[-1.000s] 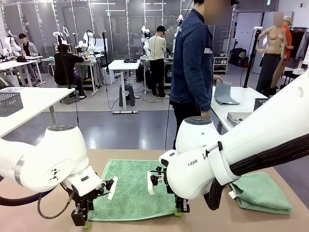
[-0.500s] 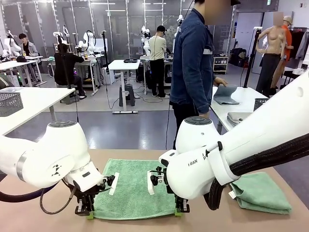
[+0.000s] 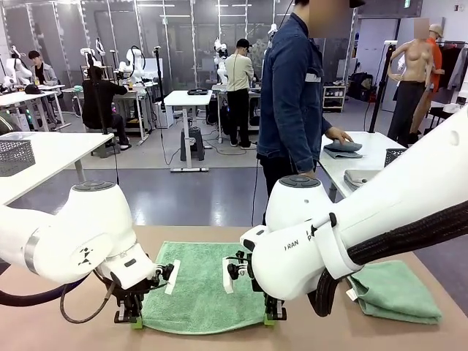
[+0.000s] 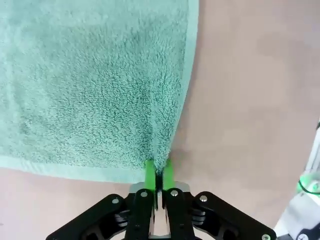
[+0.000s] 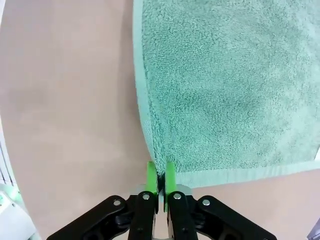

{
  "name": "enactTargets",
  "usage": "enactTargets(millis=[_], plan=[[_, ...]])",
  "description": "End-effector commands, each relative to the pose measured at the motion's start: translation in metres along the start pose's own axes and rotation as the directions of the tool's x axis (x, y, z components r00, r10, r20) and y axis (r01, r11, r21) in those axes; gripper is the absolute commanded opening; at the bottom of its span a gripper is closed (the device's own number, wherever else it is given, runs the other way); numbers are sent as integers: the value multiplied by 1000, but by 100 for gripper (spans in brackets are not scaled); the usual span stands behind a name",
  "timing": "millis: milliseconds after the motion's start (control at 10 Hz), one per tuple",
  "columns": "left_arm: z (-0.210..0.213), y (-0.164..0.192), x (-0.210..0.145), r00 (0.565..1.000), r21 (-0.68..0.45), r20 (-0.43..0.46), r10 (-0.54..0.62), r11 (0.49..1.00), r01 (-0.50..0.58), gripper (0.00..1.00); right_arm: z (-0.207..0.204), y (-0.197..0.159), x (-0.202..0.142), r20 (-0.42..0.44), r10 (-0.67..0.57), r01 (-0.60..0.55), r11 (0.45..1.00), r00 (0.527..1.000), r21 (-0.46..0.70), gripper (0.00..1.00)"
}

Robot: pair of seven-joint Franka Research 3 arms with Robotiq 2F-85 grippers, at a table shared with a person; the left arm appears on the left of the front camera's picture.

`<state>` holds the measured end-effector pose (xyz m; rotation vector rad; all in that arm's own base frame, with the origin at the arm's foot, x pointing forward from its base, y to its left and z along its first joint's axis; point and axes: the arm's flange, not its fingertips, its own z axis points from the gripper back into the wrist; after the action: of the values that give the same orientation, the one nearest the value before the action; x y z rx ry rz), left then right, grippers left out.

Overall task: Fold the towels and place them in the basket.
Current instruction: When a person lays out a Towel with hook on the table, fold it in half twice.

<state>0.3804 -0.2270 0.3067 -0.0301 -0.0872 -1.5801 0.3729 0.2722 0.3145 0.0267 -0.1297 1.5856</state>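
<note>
The mint-green towel (image 3: pixel 201 285) lies spread flat on the table (image 3: pixel 66 335). The left gripper (image 4: pixel 159 168) pinches its near left corner and the right gripper (image 5: pixel 160 170) its near right corner. A folded towel (image 3: pixel 395 291) lies apart at the right.

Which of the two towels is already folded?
The right towel, lying as a compact folded stack near the table's right end; the middle towel is spread flat.
</note>
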Motion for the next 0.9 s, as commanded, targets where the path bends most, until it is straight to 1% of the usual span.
enactTargets(millis=[0,100,300,400,600,700,800], plan=[[26,-17,-4,999,-40,6,-32,999,32,0,20,9,4,15,8,-8,1000,1000,-7,0],[39,-24,-4,999,-43,24,-27,999,28,0,35,17,5,21,11,-10,1000,1000,-26,0],[65,-32,-6,999,9,30,-16,1000,16,0,61,33,9,55,25,-21,997,998,-70,0],[80,-40,-4,995,8,68,-72,997,72,0,76,43,13,51,32,-27,996,998,-89,0],[94,-48,0,995,40,58,-82,996,80,0,95,57,20,72,43,-34,993,997,-116,0],[101,-45,2,992,46,75,-100,994,97,0,98,50,21,71,34,-25,992,997,-121,0],[107,-32,8,994,43,70,-88,995,85,0,99,34,21,64,12,-6,996,998,-93,0]])
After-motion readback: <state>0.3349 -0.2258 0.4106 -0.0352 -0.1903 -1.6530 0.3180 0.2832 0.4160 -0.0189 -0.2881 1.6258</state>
